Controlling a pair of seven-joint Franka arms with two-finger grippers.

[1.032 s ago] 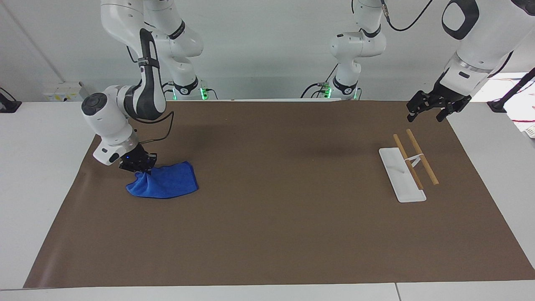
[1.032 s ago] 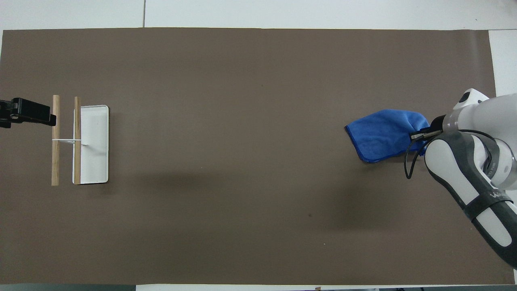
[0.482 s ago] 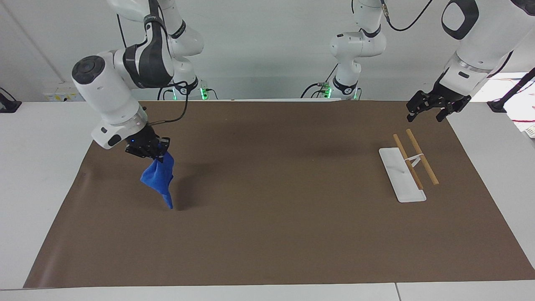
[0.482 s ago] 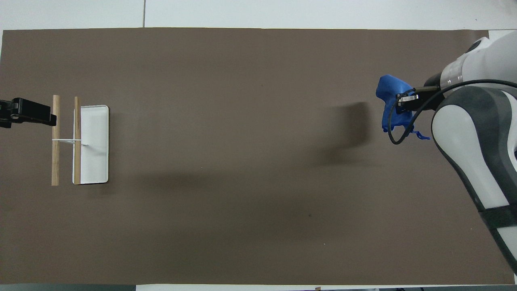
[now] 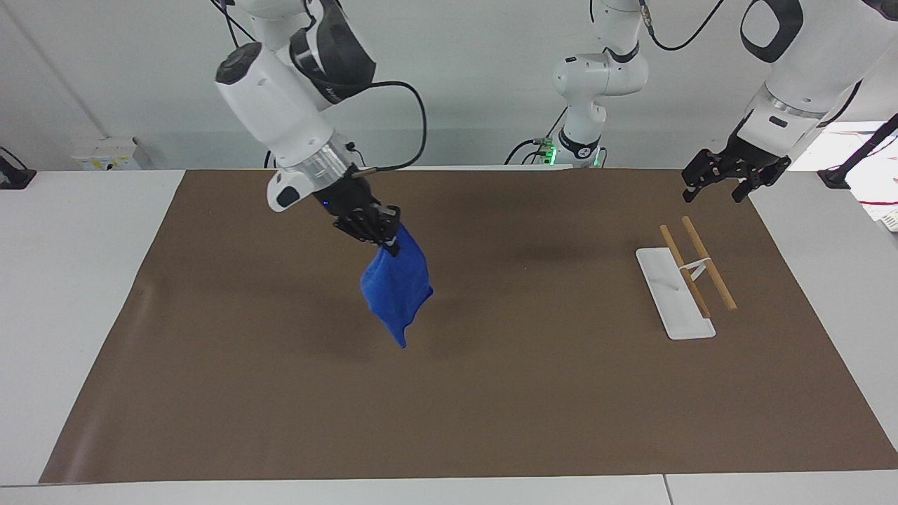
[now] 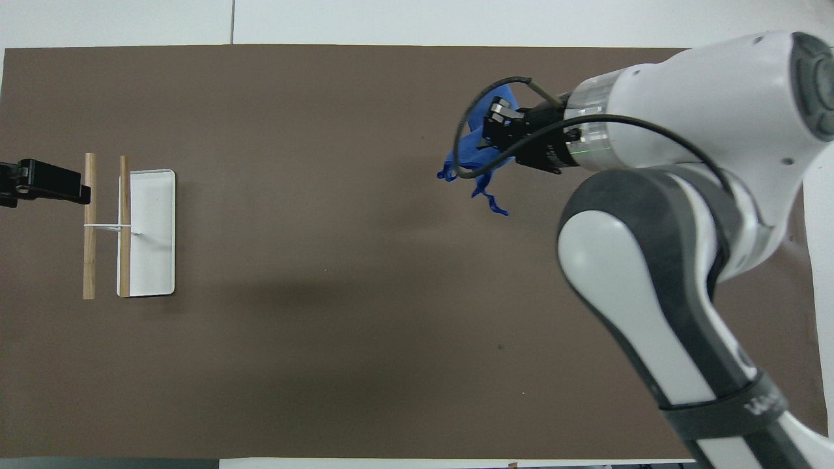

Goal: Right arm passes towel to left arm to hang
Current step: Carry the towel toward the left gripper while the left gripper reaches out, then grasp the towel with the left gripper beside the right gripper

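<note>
My right gripper (image 5: 384, 238) is shut on the top corner of the blue towel (image 5: 397, 287) and holds it in the air over the middle of the brown mat. The towel hangs down in a bunched point, clear of the mat. From overhead the right gripper (image 6: 493, 127) covers most of the towel (image 6: 479, 179). My left gripper (image 5: 722, 184) waits open in the air over the mat's edge at the left arm's end; only its tip (image 6: 58, 184) shows overhead, next to the rack.
A towel rack (image 5: 691, 270) with two wooden rails on a white base (image 5: 666, 298) stands on the brown mat (image 5: 491, 393) toward the left arm's end; it also shows overhead (image 6: 120, 225). A third white arm (image 5: 593, 84) stands at the table's edge.
My right gripper has lifted the towel off the mat and carried it from the right arm's end toward the middle. The left gripper has stayed in place.
</note>
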